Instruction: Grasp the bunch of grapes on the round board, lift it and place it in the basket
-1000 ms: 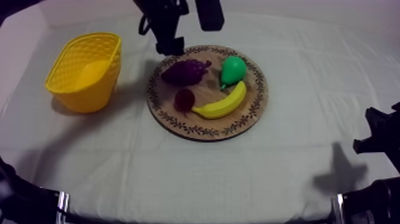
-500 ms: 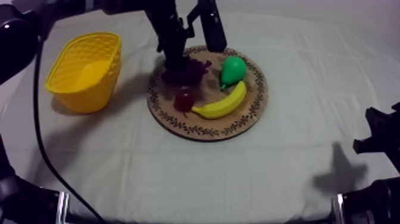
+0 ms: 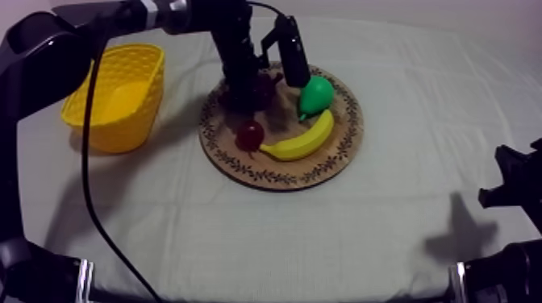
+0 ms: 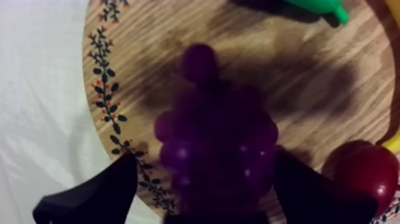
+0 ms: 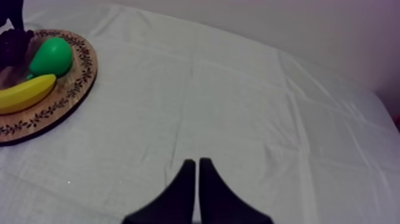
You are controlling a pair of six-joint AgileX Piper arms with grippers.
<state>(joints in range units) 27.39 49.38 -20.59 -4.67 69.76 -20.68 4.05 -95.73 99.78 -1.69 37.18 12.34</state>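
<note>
Grey-white cloth (image 3: 266, 234) covered the table, and near its middle lay the round wooden board (image 3: 343, 157) with its patterned rim. Beside the board, on our left and apart from it, the yellow basket (image 3: 121, 133) stood upright.

Our left arm reached in from the upper left of the top view, and our left gripper (image 3: 269, 87) hung low over the far part of the board. Its two black fingers (image 4: 95, 193) were spread, one on each side of the bunch of grapes (image 4: 217, 149). In the left wrist view one finger stood a little off the bunch with bare wood between them, and the other lay just at its edge; we could not tell whether that one touched. The grapes lay flat on the wood between the fingers, inside the patterned rim, on the side nearer the basket.

Just beside the bunch sat the small red fruit (image 3: 250, 134), touching the end of the banana (image 3: 302, 141), which curved across the board. The pear (image 3: 316, 94) lay next to the banana, well away from both fingers of the left gripper.

Our right gripper (image 5: 197, 162) sat over bare cloth, well apart from the board, its fingers pressed together into a narrow wedge with nothing between them.
</note>
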